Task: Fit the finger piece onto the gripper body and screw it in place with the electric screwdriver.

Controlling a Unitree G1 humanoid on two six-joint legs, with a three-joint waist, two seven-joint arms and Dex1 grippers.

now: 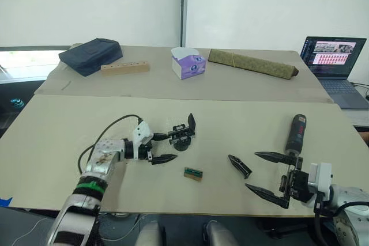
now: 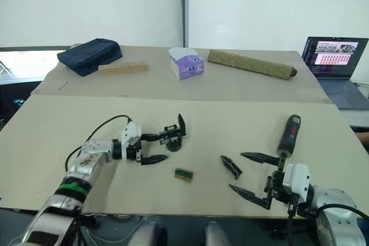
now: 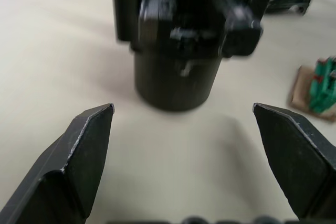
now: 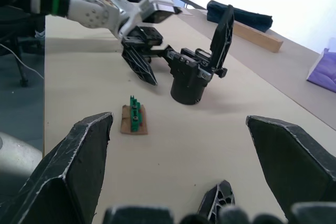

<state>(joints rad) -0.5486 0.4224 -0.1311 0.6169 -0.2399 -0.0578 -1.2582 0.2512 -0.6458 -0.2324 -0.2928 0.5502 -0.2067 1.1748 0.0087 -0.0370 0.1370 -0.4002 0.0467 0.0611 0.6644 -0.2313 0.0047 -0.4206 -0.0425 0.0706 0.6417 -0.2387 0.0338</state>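
Observation:
The gripper body, black with a round base and an upright pointed finger, stands left of centre on the near table. My left gripper is open right beside it on its left, one fingertip almost touching it; the left wrist view shows the body just beyond the open tips. The finger piece, a small black wedge, lies flat to the right. My right gripper stands open just right of it, holding nothing. The electric screwdriver lies on the table beyond the right gripper.
A small green-and-brown block lies between the gripper body and the finger piece. On the far table are a navy bag, a wooden block, a tissue box and a rolled mat. A laptop sits far right.

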